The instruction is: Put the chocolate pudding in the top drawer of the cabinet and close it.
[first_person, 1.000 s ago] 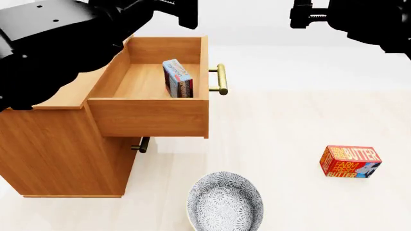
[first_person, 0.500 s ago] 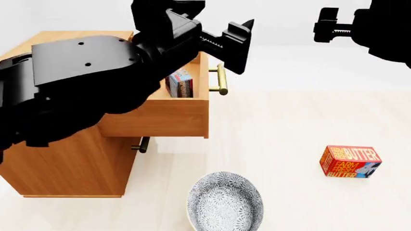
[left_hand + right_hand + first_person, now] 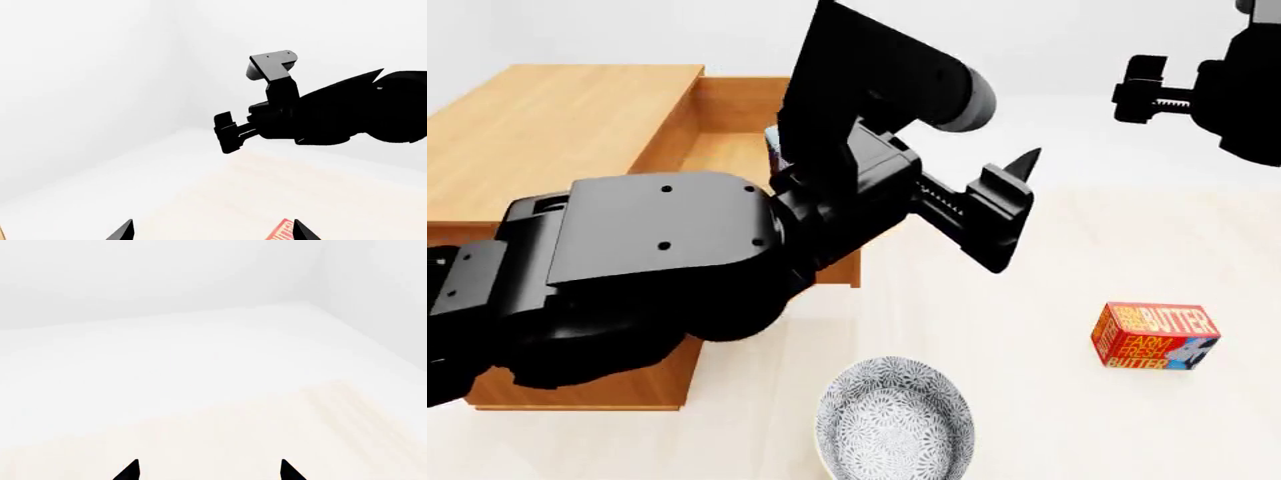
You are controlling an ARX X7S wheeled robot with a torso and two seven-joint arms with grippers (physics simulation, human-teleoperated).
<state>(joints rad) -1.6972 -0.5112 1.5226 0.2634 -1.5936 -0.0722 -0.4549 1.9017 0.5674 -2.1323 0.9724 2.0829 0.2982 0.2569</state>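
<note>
The cabinet [image 3: 547, 130] stands at the left in the head view. Its top drawer [image 3: 731, 108] is pulled open; my left arm covers most of it and its handle. The chocolate pudding is hidden behind that arm. My left gripper [image 3: 1014, 210] is open and empty, in the air to the right of the drawer front. In the left wrist view its fingertips [image 3: 210, 235] stand wide apart over the floor. My right gripper [image 3: 1141, 90] is raised at the upper right, open and empty, and shows in its wrist view [image 3: 208, 472] too.
A red-orange butter box [image 3: 1154, 337] lies on the floor at the right; a corner of it shows in the left wrist view [image 3: 283, 231]. A grey patterned bowl [image 3: 894, 420] sits at the bottom centre. My right arm [image 3: 333, 115] crosses the left wrist view.
My left arm has swung out from over the drawer to the right and nearer the camera, now hiding the pudding and the handle. My right gripper has drifted right.
</note>
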